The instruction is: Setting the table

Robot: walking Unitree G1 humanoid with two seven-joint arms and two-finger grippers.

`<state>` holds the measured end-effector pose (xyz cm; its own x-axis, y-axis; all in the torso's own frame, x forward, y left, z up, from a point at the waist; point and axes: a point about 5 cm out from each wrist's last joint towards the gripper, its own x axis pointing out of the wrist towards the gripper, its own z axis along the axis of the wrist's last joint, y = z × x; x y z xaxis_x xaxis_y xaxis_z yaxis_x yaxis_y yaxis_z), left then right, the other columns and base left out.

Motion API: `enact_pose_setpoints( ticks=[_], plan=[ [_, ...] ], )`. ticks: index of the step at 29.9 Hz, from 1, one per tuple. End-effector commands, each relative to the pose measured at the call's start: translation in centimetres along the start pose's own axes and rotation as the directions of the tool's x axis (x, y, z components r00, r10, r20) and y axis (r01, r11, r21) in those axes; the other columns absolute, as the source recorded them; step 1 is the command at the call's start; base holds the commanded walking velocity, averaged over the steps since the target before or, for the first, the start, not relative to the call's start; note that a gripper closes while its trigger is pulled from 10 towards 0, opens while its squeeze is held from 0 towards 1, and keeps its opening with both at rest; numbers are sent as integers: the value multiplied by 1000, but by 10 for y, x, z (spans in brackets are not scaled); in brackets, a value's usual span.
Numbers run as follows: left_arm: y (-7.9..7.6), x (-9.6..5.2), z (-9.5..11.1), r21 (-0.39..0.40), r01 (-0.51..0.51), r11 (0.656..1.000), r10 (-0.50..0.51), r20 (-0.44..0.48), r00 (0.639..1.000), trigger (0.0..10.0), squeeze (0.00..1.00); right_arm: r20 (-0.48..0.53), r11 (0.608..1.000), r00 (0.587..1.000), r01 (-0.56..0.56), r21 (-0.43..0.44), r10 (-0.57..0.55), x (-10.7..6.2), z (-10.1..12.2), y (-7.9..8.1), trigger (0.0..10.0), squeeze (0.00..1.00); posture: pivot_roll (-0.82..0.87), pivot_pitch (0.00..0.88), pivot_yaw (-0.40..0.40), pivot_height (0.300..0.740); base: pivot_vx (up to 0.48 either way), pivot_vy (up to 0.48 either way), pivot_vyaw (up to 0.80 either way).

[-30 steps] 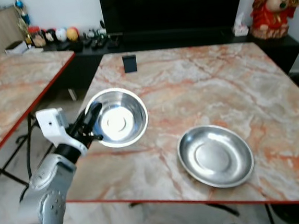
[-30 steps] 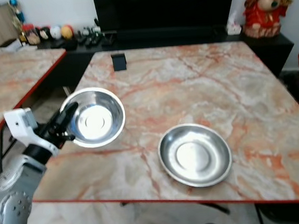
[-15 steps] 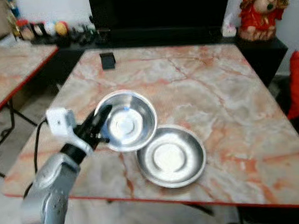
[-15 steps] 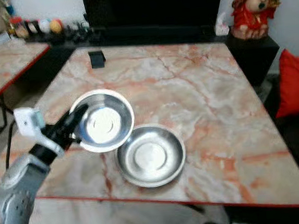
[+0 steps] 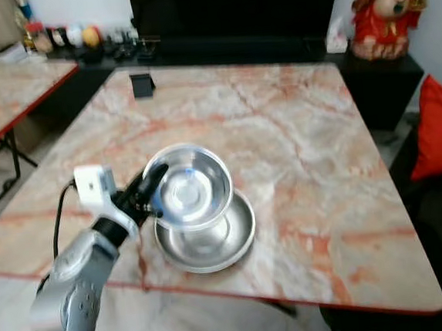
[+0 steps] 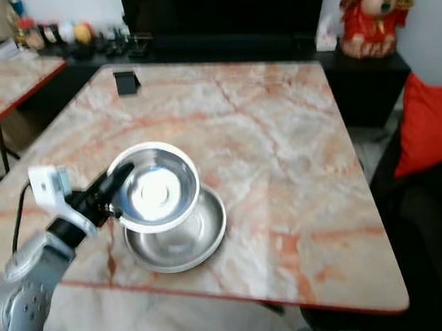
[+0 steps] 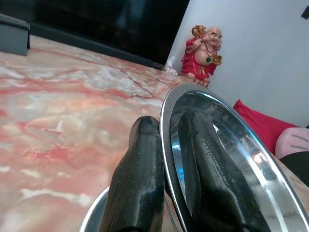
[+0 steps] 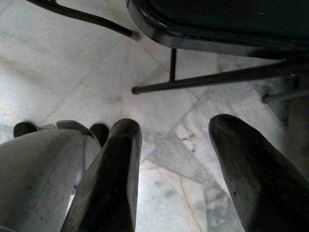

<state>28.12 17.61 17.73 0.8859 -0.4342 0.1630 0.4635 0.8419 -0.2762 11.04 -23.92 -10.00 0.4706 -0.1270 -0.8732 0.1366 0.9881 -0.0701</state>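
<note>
My left gripper [image 5: 150, 189] is shut on the rim of a steel bowl [image 5: 194, 189], which hangs tilted just above a shallow steel plate [image 5: 229, 237] near the front edge of the marble table [image 5: 295, 128]. In the left wrist view the bowl's rim [image 7: 166, 130] sits pinched between the two black fingers [image 7: 140, 183], with the plate's edge [image 7: 91, 217] below. The right gripper [image 8: 178, 179] hangs open over the tiled floor [image 8: 159, 111] beside a black frame.
A small black box [image 5: 142, 85] stands at the table's far left. A red statue [image 5: 382, 12] sits on the dark shelf behind, next to a big black screen. A second marble table [image 5: 5, 91] lies to the left. A red cushion [image 5: 441, 127] is at the right.
The camera has shifted. My left gripper has carried the bowl from beside the plate to right over it, overlapping the plate's back part.
</note>
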Motion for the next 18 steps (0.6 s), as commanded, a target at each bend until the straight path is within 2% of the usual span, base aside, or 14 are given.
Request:
enact_pose_setpoints(
  ticks=[1,8,12,18],
  plan=[
    [-2,1,4,-5,19,1000,-19,13,1000,10000,0,-3,1000,1000,1,10,-1,0,-1,0,10000,0,-15,0,-13,732,0,0,0],
    [-1,0,-5,-68,20,997,-21,-18,1000,10000,0,-3,1000,1000,-1,6,1,0,-1,0,10000,0,-22,0,-10,732,0,0,0],
    [-3,1,-14,-159,38,987,-48,-57,997,10000,0,-3,1000,1000,-4,2,4,0,-1,0,10000,0,-23,0,-7,732,0,0,0],
    [-6,5,-26,-185,26,982,-47,-109,993,10000,0,-4,1000,1000,-5,1,5,0,-1,1,10000,0,-26,0,-2,732,0,0,0]
  ],
)
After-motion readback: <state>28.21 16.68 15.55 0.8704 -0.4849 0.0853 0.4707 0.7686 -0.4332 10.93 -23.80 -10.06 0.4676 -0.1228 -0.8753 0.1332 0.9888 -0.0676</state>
